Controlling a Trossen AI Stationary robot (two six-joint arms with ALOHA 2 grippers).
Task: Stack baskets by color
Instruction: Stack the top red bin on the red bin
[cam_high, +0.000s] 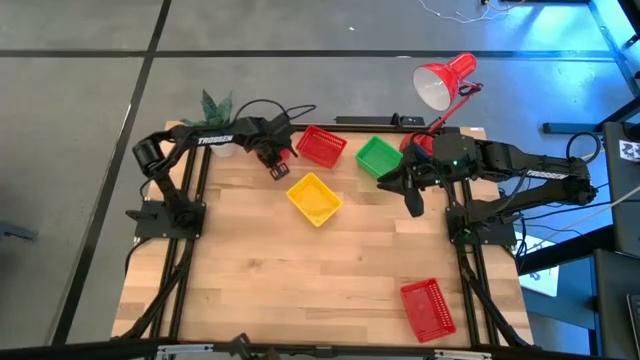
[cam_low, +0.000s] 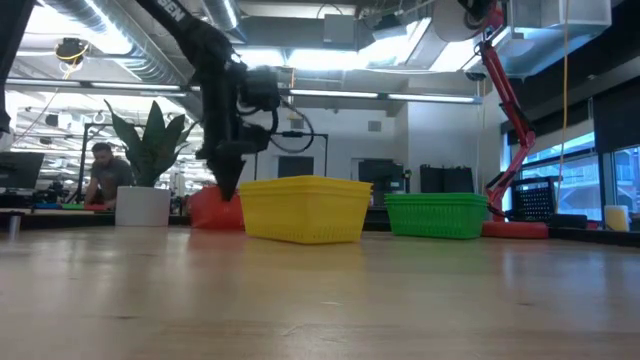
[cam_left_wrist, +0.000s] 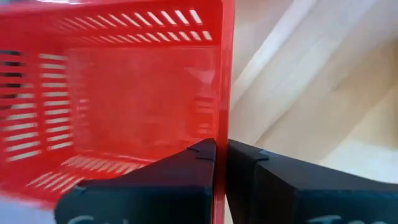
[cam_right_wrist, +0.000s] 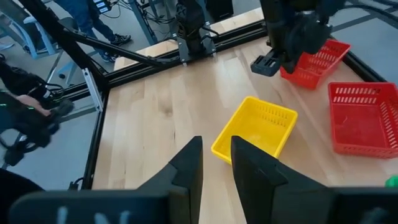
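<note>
My left gripper (cam_high: 278, 165) stands at the table's far left, shut on a red basket (cam_left_wrist: 124, 93). That basket shows left of the yellow basket (cam_low: 305, 208) in the low view and is mostly hidden under the gripper in the high view. A second red basket (cam_high: 322, 145) and a green basket (cam_high: 378, 157) sit on the table by the far edge. The yellow basket (cam_high: 315, 198) sits in front of them, and a third red basket (cam_high: 428, 308) lies at the near right. My right gripper (cam_high: 412, 205) hangs open above the table's right side and holds nothing. My left gripper pinches one side wall (cam_left_wrist: 222, 124) of the red basket at its rim, with one finger (cam_left_wrist: 186, 168) inside the basket and the other (cam_left_wrist: 267, 168) outside. The fingers come steeply from above. In the low view the basket (cam_low: 215, 210) sits down at table height.
A red desk lamp (cam_high: 445, 80) stands at the far right and a white potted plant (cam_low: 145, 160) at the far left corner. Black frame rails run along both sides. Bare wood (cam_high: 280, 280) fills the near left. A person (cam_low: 100, 170) sits in the room behind.
</note>
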